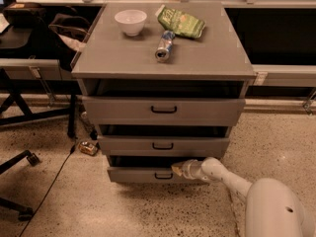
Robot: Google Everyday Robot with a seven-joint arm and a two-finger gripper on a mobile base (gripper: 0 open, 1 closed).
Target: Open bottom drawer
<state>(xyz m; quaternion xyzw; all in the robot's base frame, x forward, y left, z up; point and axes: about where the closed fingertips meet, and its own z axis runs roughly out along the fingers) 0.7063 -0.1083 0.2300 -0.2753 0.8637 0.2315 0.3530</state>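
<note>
Now, note the surface first. The grey cabinet top (207,63) carries a white bowl (131,21) at 11 o'clock and a green snack bag (181,22) at 1 o'clock. A can (164,45) lies on its side just beside the bag.

The room has a speckled floor (89,206). A chair base (19,163) sits at 8 o'clock, with a dark cable (47,194) trailing past it.

The bottom drawer (133,174) sits at the cabinet's 6 o'clock, lowest of three. A dark gap shows above its front.

You have the gripper (177,169) at that front, just at 3 o'clock of the black handle (163,176). Whether it is open or closed cannot be told.

The white arm (232,181) covers the drawer's right end. The frame edge cuts off the robot body (276,211) at 5 o'clock. A small item on the floor (89,147) by the cabinet is too small to identify.
</note>
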